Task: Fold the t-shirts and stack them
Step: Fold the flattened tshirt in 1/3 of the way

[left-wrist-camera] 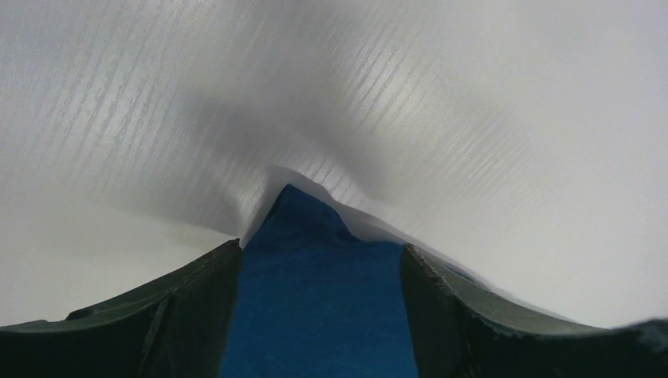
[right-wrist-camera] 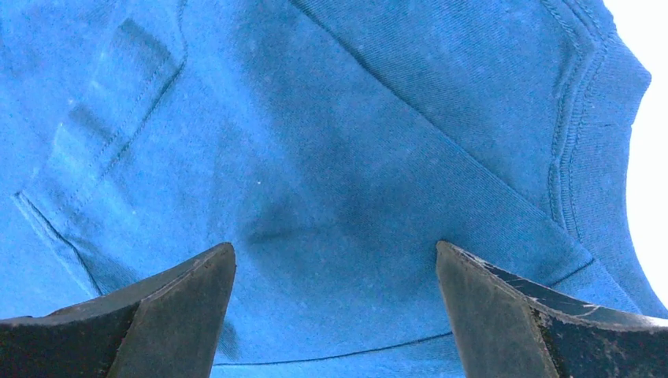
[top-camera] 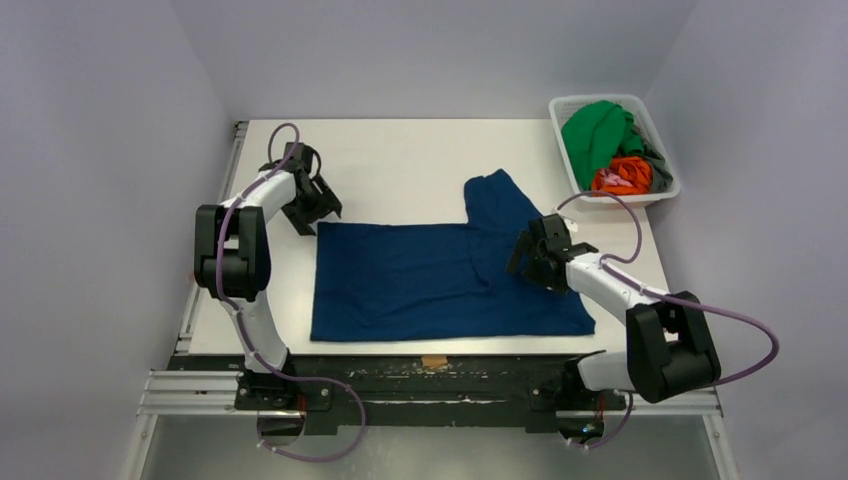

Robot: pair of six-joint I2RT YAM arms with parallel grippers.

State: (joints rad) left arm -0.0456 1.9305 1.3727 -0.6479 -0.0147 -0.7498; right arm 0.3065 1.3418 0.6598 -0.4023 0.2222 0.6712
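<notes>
A navy blue t-shirt (top-camera: 440,280) lies flat at the centre of the white table (top-camera: 400,150), one sleeve toward upper right. The left gripper (top-camera: 320,208) sits at its upper left corner, fingers apart around the cloth tip, not pinching. The right gripper (top-camera: 522,255) hovers over the shirt's right side, fingers wide, empty. Folding looks already under way: each gripper must next close on an edge.

Left arm (top-camera: 245,250) and right arm (top-camera: 606,284): white links, black joint housings, a purple cable (top-camera: 703,304) looping along each. Black wedge-shaped jaws, edges scuffed.
</notes>
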